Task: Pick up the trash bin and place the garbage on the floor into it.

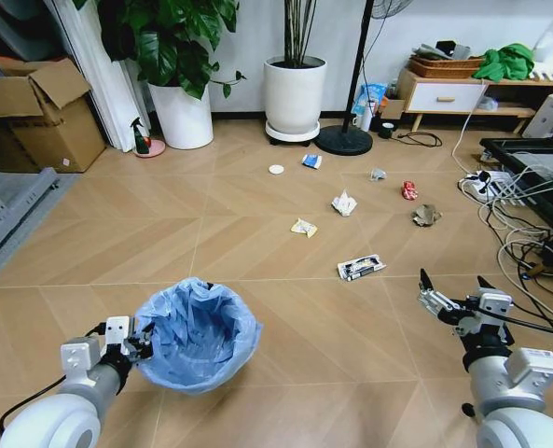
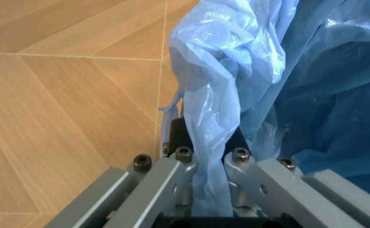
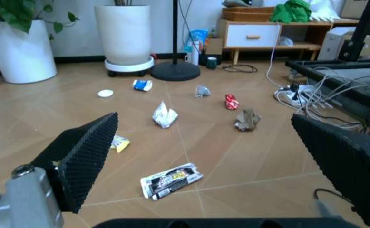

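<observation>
While your left claw (image 1: 138,343) was clenched on the near rim of the trash bin (image 1: 199,334), pinching the blue liner (image 2: 217,142) between its fingers, the bin sat low in the head view, just ahead of your left arm, and you could not tell whether it rested on the floor (image 1: 108,243) or was already lifted clear. Your right claw (image 1: 453,291) hung released, jaws wide apart, low on your right side and aimed toward the litter. The garbage lay scattered ahead, well apart from the bin: the black-white carton (image 1: 361,268) nearest, then the yellow wrapper (image 1: 303,227), the crumpled white paper (image 1: 344,203), the brown paper (image 1: 426,216), the red can (image 1: 409,189), a grey scrap (image 1: 378,174), the blue wrapper (image 1: 311,161) and the white lid (image 1: 276,170) farthest, toward the white plant pots (image 1: 294,93).

By the look of it, you were at the pick-up step: the bin was gripped, nothing yet collected. The next move probably called for bringing the bin nearer the litter while you closed the free claw on the carton first. Watch the liner; the grip seemed to hold mostly plastic, which could slip or tear.
</observation>
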Controlling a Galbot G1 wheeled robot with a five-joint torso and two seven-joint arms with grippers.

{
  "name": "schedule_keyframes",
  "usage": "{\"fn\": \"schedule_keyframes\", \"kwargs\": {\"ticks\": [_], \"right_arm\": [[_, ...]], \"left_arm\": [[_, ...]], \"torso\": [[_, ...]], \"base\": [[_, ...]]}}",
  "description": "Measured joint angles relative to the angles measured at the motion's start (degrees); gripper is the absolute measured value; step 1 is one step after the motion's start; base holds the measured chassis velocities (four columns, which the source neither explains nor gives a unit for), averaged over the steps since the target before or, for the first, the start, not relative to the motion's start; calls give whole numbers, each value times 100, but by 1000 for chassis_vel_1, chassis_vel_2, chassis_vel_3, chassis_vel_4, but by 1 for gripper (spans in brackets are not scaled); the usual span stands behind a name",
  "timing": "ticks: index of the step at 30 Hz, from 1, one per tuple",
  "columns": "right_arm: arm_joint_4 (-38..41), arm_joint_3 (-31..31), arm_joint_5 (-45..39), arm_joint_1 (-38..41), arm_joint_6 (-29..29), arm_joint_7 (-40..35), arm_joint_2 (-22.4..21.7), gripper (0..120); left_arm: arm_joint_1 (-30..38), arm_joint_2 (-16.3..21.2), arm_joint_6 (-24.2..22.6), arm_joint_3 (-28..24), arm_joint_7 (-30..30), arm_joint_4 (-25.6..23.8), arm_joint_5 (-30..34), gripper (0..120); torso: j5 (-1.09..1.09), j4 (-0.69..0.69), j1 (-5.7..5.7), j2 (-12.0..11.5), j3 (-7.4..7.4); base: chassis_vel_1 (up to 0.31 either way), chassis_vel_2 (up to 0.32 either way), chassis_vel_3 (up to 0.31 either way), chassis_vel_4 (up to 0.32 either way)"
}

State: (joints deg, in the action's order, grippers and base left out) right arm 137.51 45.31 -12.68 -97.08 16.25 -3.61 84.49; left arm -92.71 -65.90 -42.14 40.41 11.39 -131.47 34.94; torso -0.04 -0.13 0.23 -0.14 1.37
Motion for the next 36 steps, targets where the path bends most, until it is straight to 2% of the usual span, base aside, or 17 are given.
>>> {"fn": "schedule_keyframes", "kwargs": {"ticks": [11, 28, 30, 32, 34, 36], "right_arm": [[-27, 20, 41, -17, -59, 16, 26, 100], [-60, -2, 116, -24, -109, 26, 42, 100], [-70, -3, 116, -21, -109, 27, 42, 100], [-74, -2, 116, -20, -109, 27, 41, 100], [-80, -5, 117, -16, -110, 28, 40, 100], [-87, -6, 119, -18, -109, 27, 40, 100]], "left_arm": [[-4, -4, 0, -40, -80, -39, -88, 0], [-30, -27, 1, -53, -92, -59, -116, 0], [-24, -28, 1, -53, -93, -59, -118, 0], [-25, -31, 1, -56, -95, -59, -117, 0], [-24, -34, 1, -56, -95, -59, -119, 0], [-25, -37, 1, -58, -96, -59, -117, 0]], "torso": [[-2, -1, 0, 0, 0], [-4, 0, 2, 0, 1], [1, -1, 1, 0, 0], [-5, 0, 2, 0, 1], [1, 0, 0, 0, -1], [-5, 0, 1, 0, 0]], "base": [[-87, 81, 75, -83], [-228, 236, 243, -226], [-245, 254, 239, -243], [-261, 221, 226, -242], [-221, 229, 226, -247], [-235, 221, 230, -240]]}}
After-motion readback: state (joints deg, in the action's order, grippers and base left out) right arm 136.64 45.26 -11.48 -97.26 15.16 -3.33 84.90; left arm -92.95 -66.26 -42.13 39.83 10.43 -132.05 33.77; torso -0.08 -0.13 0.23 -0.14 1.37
